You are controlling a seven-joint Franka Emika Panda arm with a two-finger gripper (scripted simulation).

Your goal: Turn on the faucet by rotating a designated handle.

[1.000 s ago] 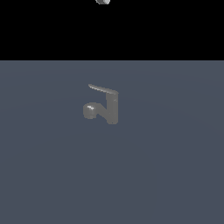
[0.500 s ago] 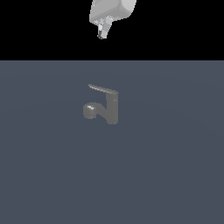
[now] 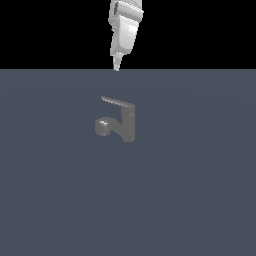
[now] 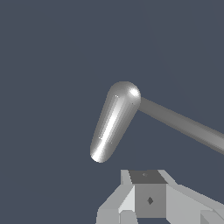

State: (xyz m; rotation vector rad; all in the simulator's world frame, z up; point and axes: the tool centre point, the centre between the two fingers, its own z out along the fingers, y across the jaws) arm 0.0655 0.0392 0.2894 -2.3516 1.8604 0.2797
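The faucet [image 3: 129, 125] is a small dull-grey tap standing on the dark grey-blue floor in the exterior view. Its spout head [image 3: 103, 125] hangs low toward the exterior view's left. The handle [image 3: 117, 102] is a thin lever blade projecting from the top of the body toward the exterior view's left. My gripper [image 3: 117, 66] hangs above the handle's free end, clearly apart from it, fingers together and empty. In the wrist view the handle [image 4: 113, 124] is a bright tapered blade, the slanted arm [image 4: 183, 124] runs off the frame, and my gripper [image 4: 148, 194] is close beside the blade's tip.
The faucet stands on a flat dark grey-blue surface [image 3: 200, 190]. Nothing else shows on it in either view.
My gripper has come down from the top edge of the exterior view toward the faucet. The faucet and its handle have not moved.
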